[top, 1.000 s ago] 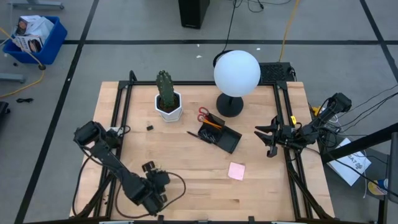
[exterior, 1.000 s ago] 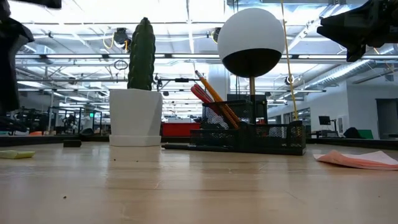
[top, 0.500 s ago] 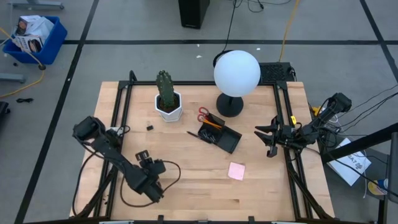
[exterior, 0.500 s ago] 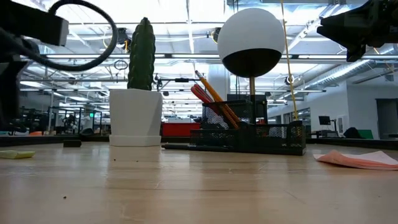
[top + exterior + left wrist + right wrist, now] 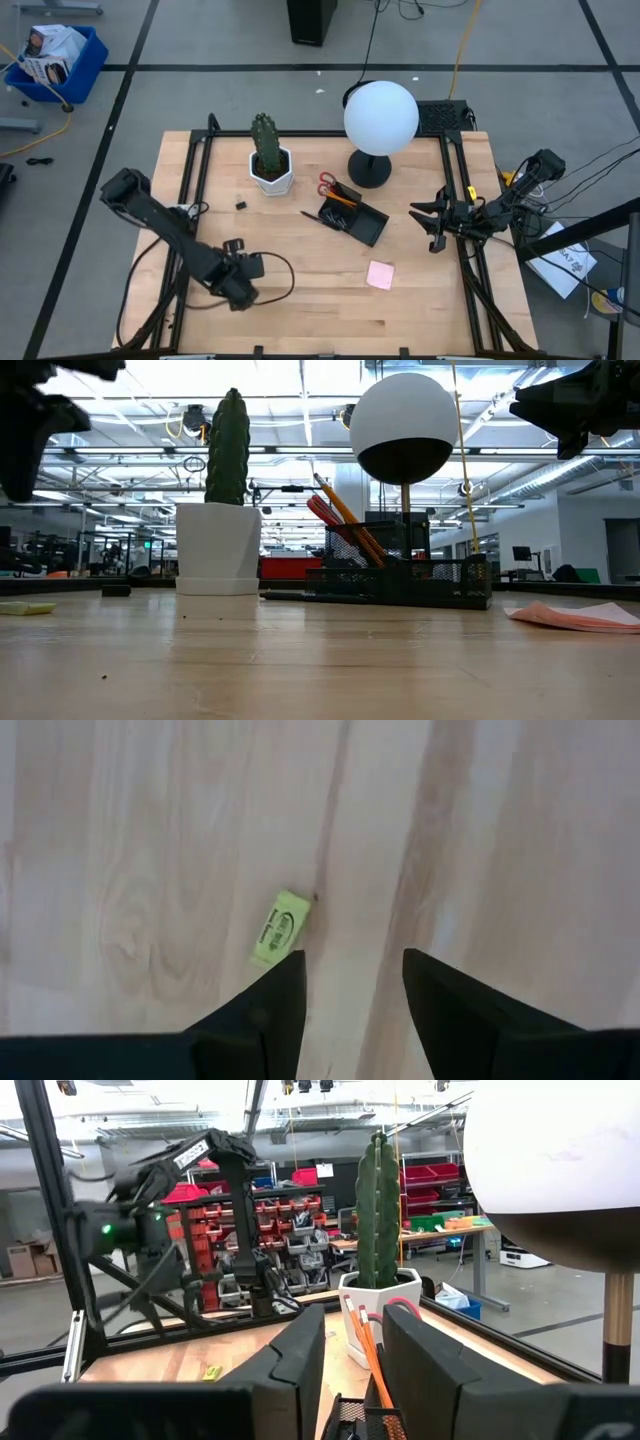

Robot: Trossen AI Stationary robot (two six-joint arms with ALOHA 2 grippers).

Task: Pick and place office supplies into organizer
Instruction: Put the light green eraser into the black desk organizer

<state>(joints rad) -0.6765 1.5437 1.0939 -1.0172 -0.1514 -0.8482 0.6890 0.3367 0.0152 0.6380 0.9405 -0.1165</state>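
Nearest the front of the table [image 5: 320,325], your left gripper [image 5: 350,970] hung over the bare wood with its fingers apart and nothing between them. The small yellow piece [image 5: 277,928] lay flat just ahead of one fingertip, slightly off the line of the gap. It looked like a light, stiff little block with printing on one face. It would probably skid rather than resist if a finger nudged it, so you would have done best to straddle its narrow width and pinch the two long sides. There was open wood all round it and nothing close enough to crowd a descent.

Further in and to the right, the pink sticky-note pad [image 5: 380,274] sat alone. It is thin, soft-edged and low to the surface, so I judged it awkward to lift except by an edge.

Beyond that stood the black organizer [image 5: 357,220], already holding the red-handled scissors [image 5: 328,185] and orange pencils [image 5: 345,520], with a black pen [image 5: 311,216] lying against its near-left side. A tiny black clip [image 5: 241,205] lay well apart, before the cactus pot [image 5: 271,172].

The globe lamp [image 5: 381,117] overhung the organizer's far side, so approaches from the front were freer. Your right gripper [image 5: 426,226] waited at the table's right rail, fingers parted and empty.
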